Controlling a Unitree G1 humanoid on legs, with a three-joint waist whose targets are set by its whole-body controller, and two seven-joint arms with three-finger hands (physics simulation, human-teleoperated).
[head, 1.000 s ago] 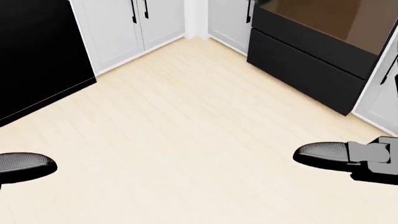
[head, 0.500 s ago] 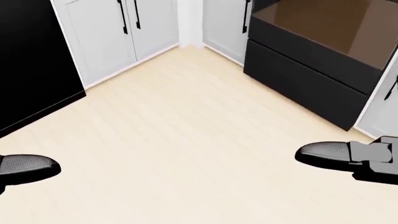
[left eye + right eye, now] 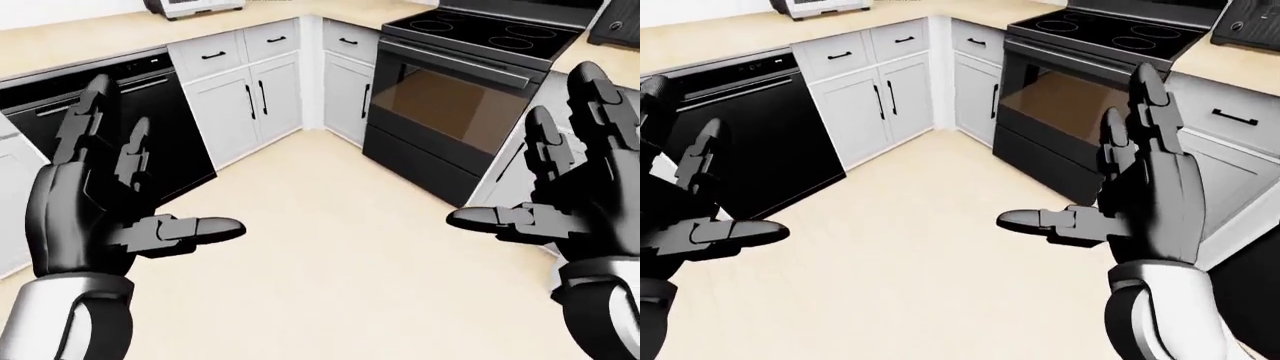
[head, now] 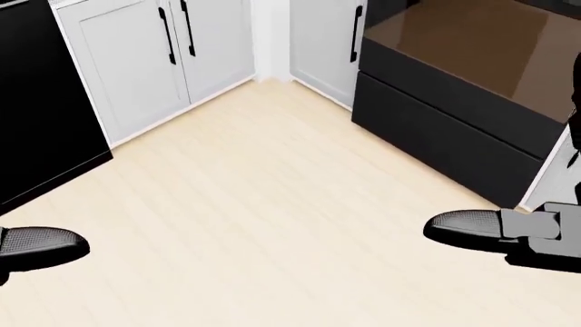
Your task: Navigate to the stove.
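The black stove (image 3: 470,67) stands at the upper right of the left-eye view, with a glass cooktop (image 3: 1105,30) and a brown oven window (image 4: 472,37). My left hand (image 3: 110,202) is raised at the left, fingers spread and holding nothing. My right hand (image 3: 1130,195) is raised at the right, also open and empty, partly covering the stove's lower right side. In the head view only the thumb tips show, the left (image 4: 41,244) at the left edge and the right (image 4: 472,226) near the stove's base.
A black dishwasher (image 3: 150,112) sits at the left under a beige counter (image 3: 90,37). White cabinets (image 3: 255,94) fill the corner between it and the stove. A toaster-like appliance (image 3: 815,6) rests on the counter. Pale wood floor (image 4: 254,204) stretches toward the stove.
The whole head view has shifted: the stove and the cabinets have slid a little left and lower and look larger, so the camera has moved closer. The hands keep their pose.
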